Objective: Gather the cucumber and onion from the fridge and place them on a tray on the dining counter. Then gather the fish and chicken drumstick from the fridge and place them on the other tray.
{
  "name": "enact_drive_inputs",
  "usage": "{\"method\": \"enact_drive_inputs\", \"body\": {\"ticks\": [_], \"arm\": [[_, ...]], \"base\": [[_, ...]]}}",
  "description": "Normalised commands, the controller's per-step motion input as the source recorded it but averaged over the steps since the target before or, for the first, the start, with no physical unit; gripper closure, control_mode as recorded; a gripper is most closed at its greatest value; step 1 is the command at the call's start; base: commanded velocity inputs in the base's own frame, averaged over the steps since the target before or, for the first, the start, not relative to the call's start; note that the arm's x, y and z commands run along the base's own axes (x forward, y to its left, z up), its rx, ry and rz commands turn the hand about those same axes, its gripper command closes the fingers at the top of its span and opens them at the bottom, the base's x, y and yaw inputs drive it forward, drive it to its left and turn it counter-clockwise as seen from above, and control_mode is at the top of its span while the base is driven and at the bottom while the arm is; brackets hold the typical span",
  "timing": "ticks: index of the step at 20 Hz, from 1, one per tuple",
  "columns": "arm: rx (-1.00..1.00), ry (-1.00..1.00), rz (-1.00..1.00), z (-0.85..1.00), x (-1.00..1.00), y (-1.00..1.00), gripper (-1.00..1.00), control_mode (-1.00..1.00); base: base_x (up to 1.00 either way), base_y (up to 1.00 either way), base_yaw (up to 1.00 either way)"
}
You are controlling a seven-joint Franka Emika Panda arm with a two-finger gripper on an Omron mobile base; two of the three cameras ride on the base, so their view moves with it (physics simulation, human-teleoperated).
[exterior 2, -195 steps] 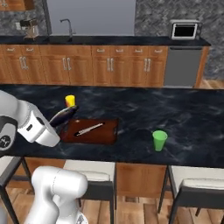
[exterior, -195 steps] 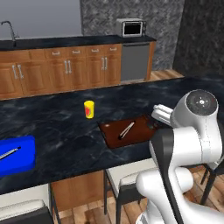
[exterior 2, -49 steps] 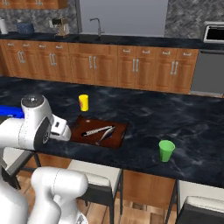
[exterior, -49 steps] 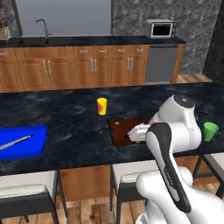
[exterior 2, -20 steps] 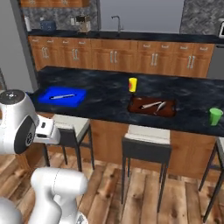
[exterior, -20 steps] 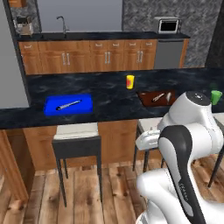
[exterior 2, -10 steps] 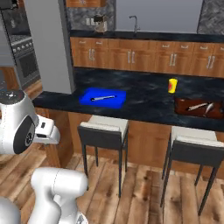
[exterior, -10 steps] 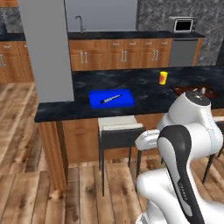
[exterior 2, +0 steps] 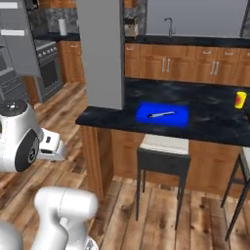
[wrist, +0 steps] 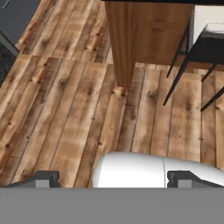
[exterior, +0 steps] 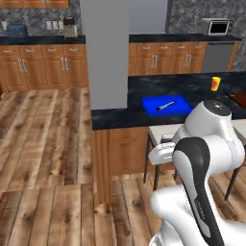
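Base rolled left past bench point(exterior 2: 205, 117); blue tray point(exterior 2: 162, 114) now mid-frame, fridge point(exterior 2: 14, 44) creeping in. Fingers point(wrist: 113, 179) wide, empty; fetch run starting

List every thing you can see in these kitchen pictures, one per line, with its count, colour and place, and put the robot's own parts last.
tray: one, bright blue, on the dining counter, with a thin utensil lying in it
dining counter: one, black marbled top, wooden base
cup: one, yellow, on the counter, right of the tray
stools: two, pale seats, dark legs, one below the tray, one further right
pillar: one, grey, at the counter's end
microwave: one, silver, on the wall counter
gripper: one, dark tips, open, empty, over the wooden floor
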Motion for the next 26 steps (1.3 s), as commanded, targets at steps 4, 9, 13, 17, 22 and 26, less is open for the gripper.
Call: {"method": "enact_drive_inputs", "body": {"ticks": [4, 9, 13, 17, 22, 26], "arm": [[0.00, 0.00, 0.00, 0.00, 0.00, 0.00, -1.00, 1.00], [0.00, 0.00, 0.00, 0.00, 0.00, 0.00, -1.00, 1.00], [0.00, 0.00, 0.00, 0.00, 0.00, 0.00, -1.00, 1.00], [0.00, 0.00, 0.00, 0.00, 0.00, 0.00, -1.00, 1.00], [0.00, 0.00, 0.00, 0.00, 0.00, 0.00, -1.00, 1.00], [0.00, 0.00, 0.00, 0.00, 0.00, 0.00, -1.00, 1.00]], "base": [[0.03, 1.00, 0.00], [0.22, 1.00, -0.03], [0.38, 1.00, -0.06], [0.70, 1.00, -0.04], [0.98, 0.78, 0.01], [1.00, 0.39, 0.11]]}}
